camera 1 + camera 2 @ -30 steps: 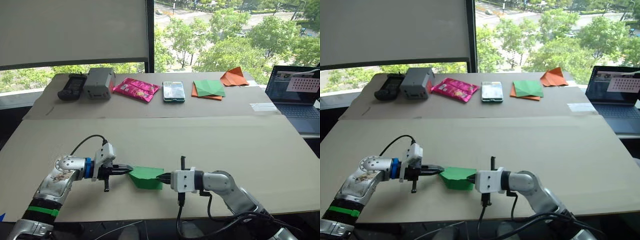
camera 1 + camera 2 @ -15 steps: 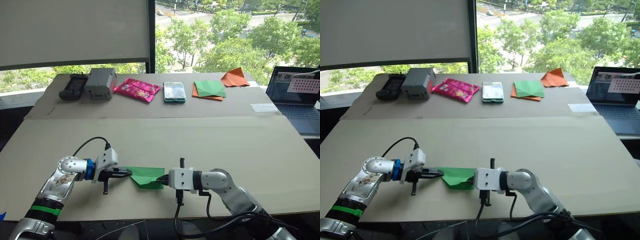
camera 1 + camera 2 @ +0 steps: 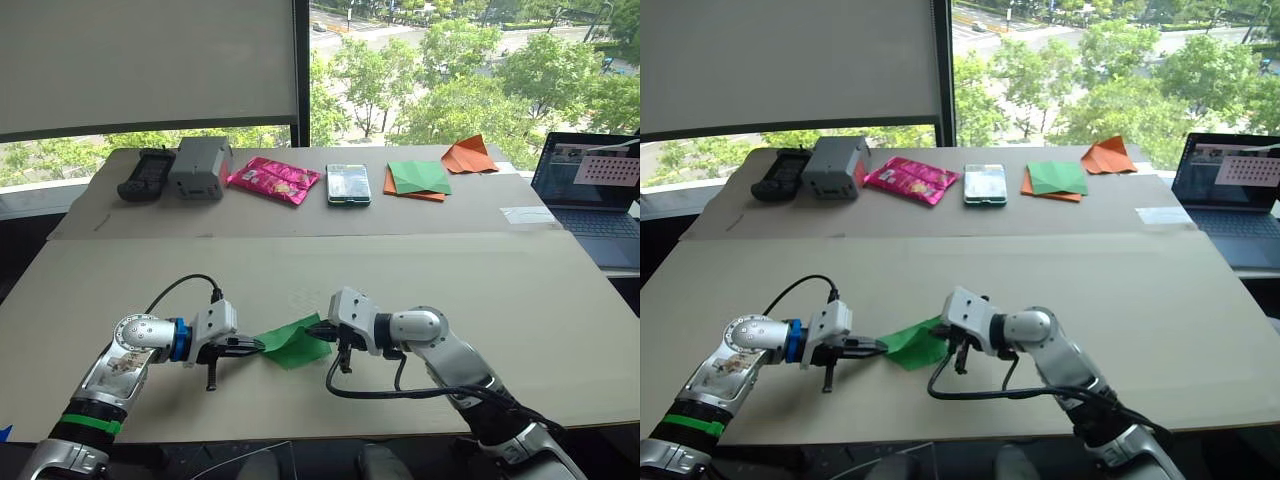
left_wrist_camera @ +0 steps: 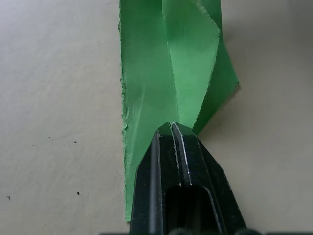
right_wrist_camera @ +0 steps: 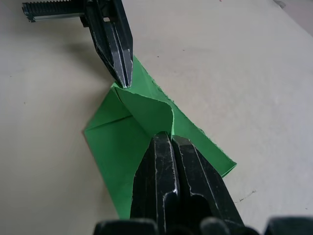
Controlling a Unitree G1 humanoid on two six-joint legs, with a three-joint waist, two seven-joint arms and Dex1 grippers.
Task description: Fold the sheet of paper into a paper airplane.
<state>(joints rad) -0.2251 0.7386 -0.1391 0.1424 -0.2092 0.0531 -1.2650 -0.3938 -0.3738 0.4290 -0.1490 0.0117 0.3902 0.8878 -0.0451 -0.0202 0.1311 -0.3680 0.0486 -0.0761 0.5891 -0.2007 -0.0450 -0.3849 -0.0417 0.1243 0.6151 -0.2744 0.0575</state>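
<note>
Clearly a mid-fold step is in hand: the sheet of paper [image 3: 293, 343], already creased into a rough wedge, lies near the front edge of the table [image 3: 520, 300], left of its middle, with both grippers pinching it. The left gripper [image 3: 252, 346] is clamped tight on the paper's left corner, its fingers pressed together over the green edge. The right gripper [image 3: 318, 329] is closed on a raised flap at the opposite side, which stands lifted off the layer below. Next, I judge, the right arm must carry that flap across and press it flat while the left anchors the sheet; tugging too hard could tear the thin paper.
</note>
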